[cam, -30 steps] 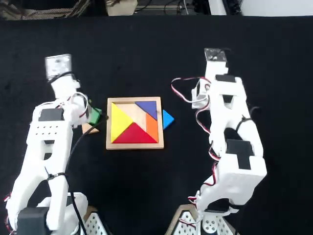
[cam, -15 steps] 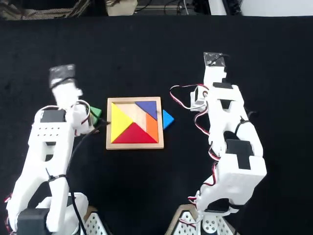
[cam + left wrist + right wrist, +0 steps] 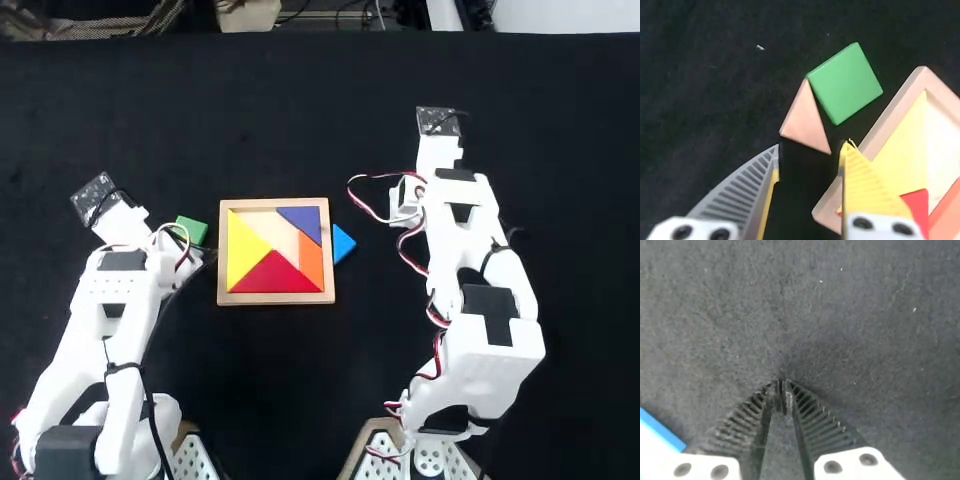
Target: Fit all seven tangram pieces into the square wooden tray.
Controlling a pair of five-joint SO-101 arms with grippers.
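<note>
Your tray (image 3: 275, 299) sits mid-bench with the yellow triangle (image 3: 243, 250), red triangle (image 3: 275, 272), dark blue piece (image 3: 302, 221) and orange piece (image 3: 311, 258) seated. Three are out: the green square (image 3: 845, 82) and tan triangle (image 3: 805, 121), touching at a corner just left of it, and the light blue triangle (image 3: 343, 242) just beside its right edge. Your left gripper (image 3: 810, 170) hangs part open just short of the tan triangle, so I judge you're lining up that pick: close across it without nudging the square or rim. The right gripper (image 3: 782, 392) is pressed closed over bare bench, right of the tray.
</note>
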